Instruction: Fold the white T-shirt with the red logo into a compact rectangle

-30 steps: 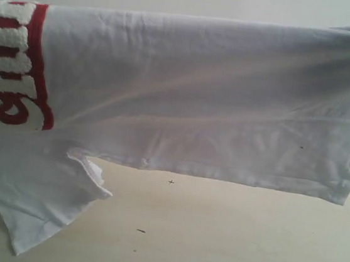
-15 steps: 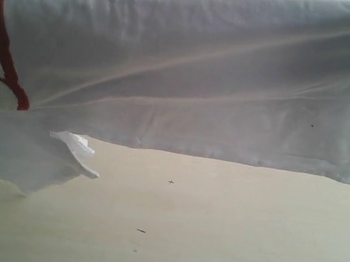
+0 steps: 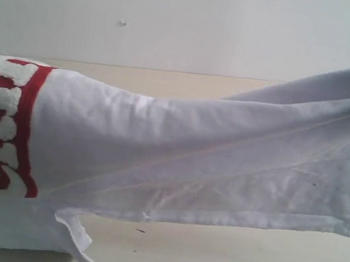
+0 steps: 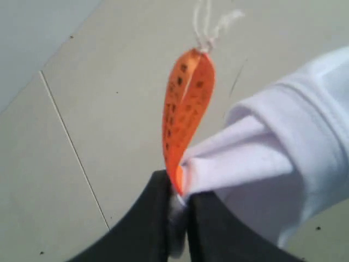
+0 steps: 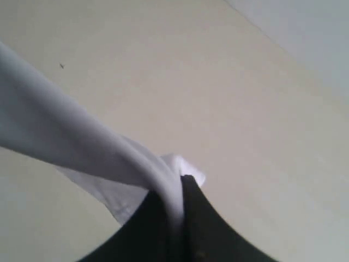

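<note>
The left end effector (image 4: 179,188) is nipped nearly closed on the white T-shirt (image 4: 272,164) at its ribbed collar, right beside the orange neck tag (image 4: 185,103), which stands up from the pinch with loose white threads (image 4: 210,22) at its tip. The right end effector (image 5: 175,188) is clamped tight on a bunched edge of the same cloth. In the exterior view the shirt hangs stretched sideways above the pale surface (image 3: 223,260), rising toward the right. The red logo (image 3: 27,127) shows at the left edge, turned on end, and a sleeve (image 3: 77,240) droops below it
</note>
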Robot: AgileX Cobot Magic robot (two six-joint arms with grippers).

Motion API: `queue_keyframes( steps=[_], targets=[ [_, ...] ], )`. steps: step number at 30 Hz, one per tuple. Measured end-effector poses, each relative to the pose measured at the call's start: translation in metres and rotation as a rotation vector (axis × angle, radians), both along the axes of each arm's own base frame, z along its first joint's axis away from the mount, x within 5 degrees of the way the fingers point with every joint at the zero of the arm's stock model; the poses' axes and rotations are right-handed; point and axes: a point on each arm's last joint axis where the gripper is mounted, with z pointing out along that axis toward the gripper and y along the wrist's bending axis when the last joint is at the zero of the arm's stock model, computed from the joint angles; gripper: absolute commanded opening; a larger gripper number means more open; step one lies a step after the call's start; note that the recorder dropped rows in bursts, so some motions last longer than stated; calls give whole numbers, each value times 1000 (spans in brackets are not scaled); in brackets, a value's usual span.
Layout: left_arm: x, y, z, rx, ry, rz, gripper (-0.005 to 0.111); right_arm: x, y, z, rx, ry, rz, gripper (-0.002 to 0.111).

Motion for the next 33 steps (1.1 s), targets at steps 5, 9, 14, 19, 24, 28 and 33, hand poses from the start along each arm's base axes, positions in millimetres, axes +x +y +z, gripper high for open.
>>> queue_keyframes(
  steps=[5,9,14,19,24,28,33],
  targets=[
    [20,2,-2,58,-55,-17,0,27,-10,-8,-47,-13,-15,0],
    [20,4,18,83,-161,-15,0,29,-8,24,-37,-152,-14,0],
    [4,4,38,37,-197,12,0,15,0,39,9,-147,10,0],
    [-25,1,43,-46,-168,30,0,-22,14,41,36,-158,19,0],
    [-58,-6,49,-162,-223,-9,0,-51,27,36,46,-144,44,0],
    [-77,-9,45,-202,-238,-41,0,-61,27,20,20,-107,45,0],
    [-61,-11,13,-164,-102,-69,0,-48,19,1,-55,-12,21,0]
  ],
)
